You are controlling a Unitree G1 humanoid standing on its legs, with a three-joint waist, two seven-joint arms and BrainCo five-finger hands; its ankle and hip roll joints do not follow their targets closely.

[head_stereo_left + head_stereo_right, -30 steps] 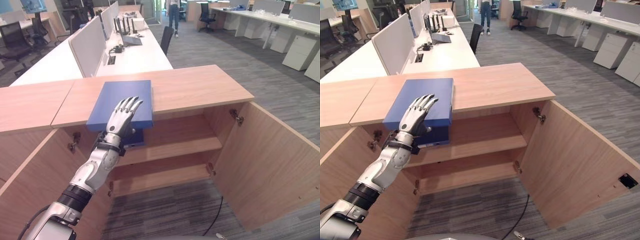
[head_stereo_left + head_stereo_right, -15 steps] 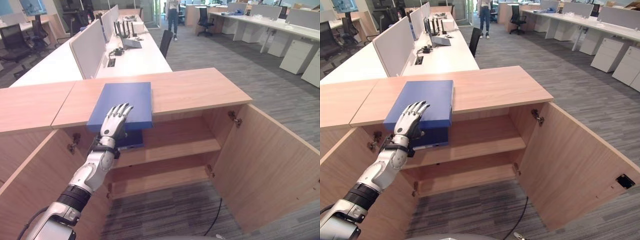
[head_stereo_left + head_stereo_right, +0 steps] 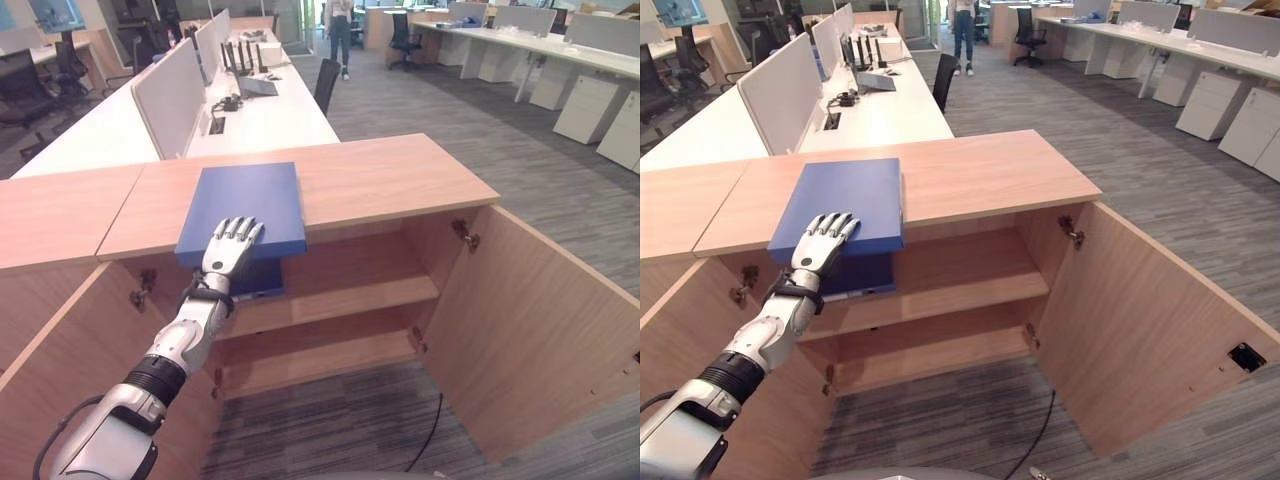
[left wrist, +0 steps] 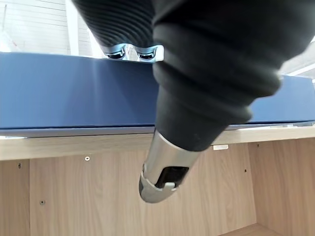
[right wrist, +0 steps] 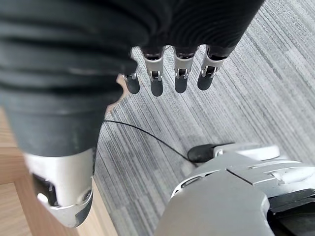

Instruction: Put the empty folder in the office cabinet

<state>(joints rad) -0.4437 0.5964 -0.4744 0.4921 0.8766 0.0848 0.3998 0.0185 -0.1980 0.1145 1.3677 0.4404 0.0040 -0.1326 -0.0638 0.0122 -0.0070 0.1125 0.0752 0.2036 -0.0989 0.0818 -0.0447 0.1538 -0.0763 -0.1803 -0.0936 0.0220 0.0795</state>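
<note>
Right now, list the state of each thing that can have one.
blue folder: flat on the cabinet top, near edge overhanging
left robot hand: open, fingers flat on the folder
right robot hand: open, holding nothing
right cabinet door: open
cabinet shelves: bare on the right

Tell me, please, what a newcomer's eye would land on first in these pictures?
First, the blue folder lying flat on the cabinet top, its near edge jutting over the open front. The left robot hand rests on that edge, fingers straight. Next, the wide-open door on the right and the mostly bare shelves inside.
</note>
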